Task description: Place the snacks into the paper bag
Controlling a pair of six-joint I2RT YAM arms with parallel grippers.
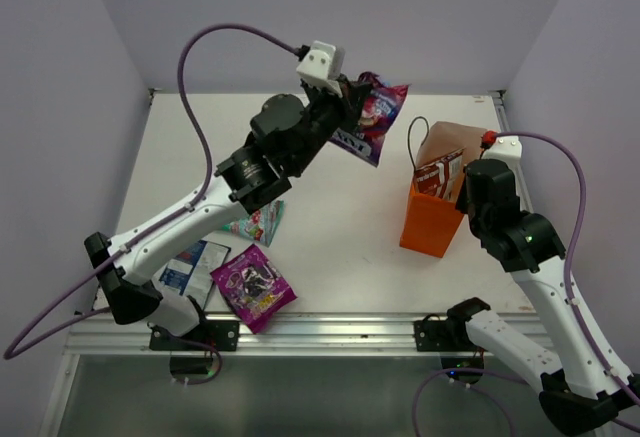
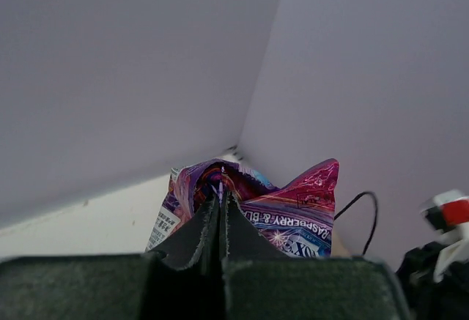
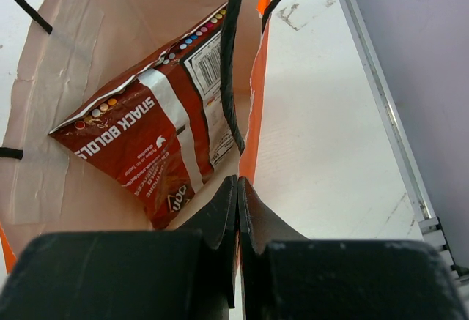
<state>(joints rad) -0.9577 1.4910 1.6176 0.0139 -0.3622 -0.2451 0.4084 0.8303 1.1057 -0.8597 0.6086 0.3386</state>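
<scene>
The left hand (image 2: pixel 221 201) pinches the magenta packet (image 2: pixel 293 203) aloft, left of the paper bag (image 1: pixel 428 225) (red chip bag (image 3: pixel 146 144) inside) on the desk (image 1: pixel 330 247); the right hand (image 3: pixel 237 188) pinches its rim.

Glossy foil magenta packet (image 1: pixel 375 117), matt creased paper bag (image 3: pixel 44 115)

- The left arm (image 1: pixel 170 223) wears white shells along its long links, with rounded black joints between them.
- The right arm (image 1: pixel 546 302) is built alike.
- A purple cable (image 1: pixel 181 69) trails off each arm.
- A white camera block (image 1: pixel 322 62) caps the left wrist.
- The left pincer (image 2: pixel 221 197) and right pincer (image 3: pixel 237 185) have matte black wedge-shaped fingers.
</scene>
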